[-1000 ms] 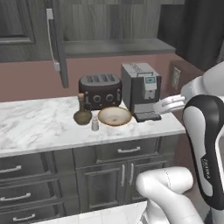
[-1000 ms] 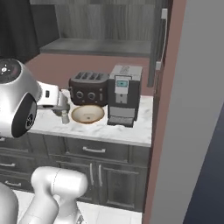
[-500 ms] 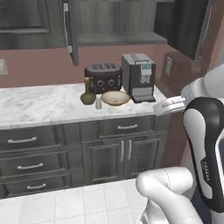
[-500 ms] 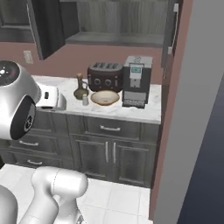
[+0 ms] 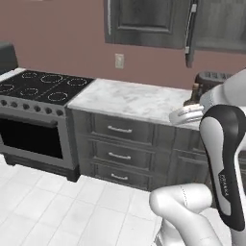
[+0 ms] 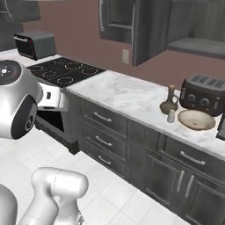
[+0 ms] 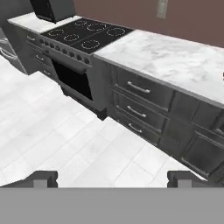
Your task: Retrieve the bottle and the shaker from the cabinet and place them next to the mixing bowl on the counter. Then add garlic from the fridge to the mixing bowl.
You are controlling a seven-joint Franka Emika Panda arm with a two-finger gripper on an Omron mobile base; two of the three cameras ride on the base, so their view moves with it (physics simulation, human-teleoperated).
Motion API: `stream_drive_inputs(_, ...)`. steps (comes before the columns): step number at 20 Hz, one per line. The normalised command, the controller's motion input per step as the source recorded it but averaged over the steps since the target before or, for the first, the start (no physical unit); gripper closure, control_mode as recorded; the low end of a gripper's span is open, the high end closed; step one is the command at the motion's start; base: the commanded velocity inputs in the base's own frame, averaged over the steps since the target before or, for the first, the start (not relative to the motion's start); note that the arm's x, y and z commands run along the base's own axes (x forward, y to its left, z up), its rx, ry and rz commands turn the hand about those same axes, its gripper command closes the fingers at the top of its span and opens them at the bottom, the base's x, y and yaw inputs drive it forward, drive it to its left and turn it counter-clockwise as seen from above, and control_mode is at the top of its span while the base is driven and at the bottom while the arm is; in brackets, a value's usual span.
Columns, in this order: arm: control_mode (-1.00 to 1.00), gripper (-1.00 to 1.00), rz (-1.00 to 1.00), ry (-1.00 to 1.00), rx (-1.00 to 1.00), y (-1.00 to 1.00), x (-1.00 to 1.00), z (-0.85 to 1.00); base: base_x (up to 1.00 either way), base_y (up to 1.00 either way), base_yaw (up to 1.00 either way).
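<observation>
A: How far is the task judged to be?
B: The bottle and shaker are set on the worktop beside the mixing bowl. Garlic is yet to be fetched.
A: And the end effector?
B: Spread wide, nothing held.

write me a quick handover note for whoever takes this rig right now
Gripper: open, holding nothing, aimed at the floor in front of the stove.
Bottle and shaker: already on the counter, just left of the mixing bowl, by the toaster.
Done: bottle and shaker placed.
Left: get garlic from the fridge and put it in the mixing bowl.
</observation>
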Motion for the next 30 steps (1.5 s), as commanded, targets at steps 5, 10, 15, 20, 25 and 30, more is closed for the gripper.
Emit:
stream_drive_inputs(5, 1.0, -1.0, 0.0, 0.0, 0.0, 0.0, 0.0, 0.0, 0.19, 0.54, 0.88)
stream_drive_inputs(10, 1.0, -1.0, 0.0, 0.0, 0.0, 0.0, 0.0, 0.0, 0.56, 0.42, 0.81)
stream_drive_inputs(15, 1.0, -1.0, 0.0, 0.0, 0.0, 0.0, 0.0, 0.0, 0.97, 0.66, 0.41)
stream_drive_inputs(20, 1.0, -1.0, 0.0, 0.0, 0.0, 0.0, 0.0, 0.0, 1.0, 0.85, -0.06)
stream_drive_inputs(25, 1.0, -1.0, 0.0, 0.0, 0.0, 0.0, 0.0, 0.0, 1.0, 0.96, -0.32)
stream_drive_inputs(30, 1.0, -1.0, 0.0, 0.0, 0.0, 0.0, 0.0, 0.0, 1.0, 0.86, -0.3)
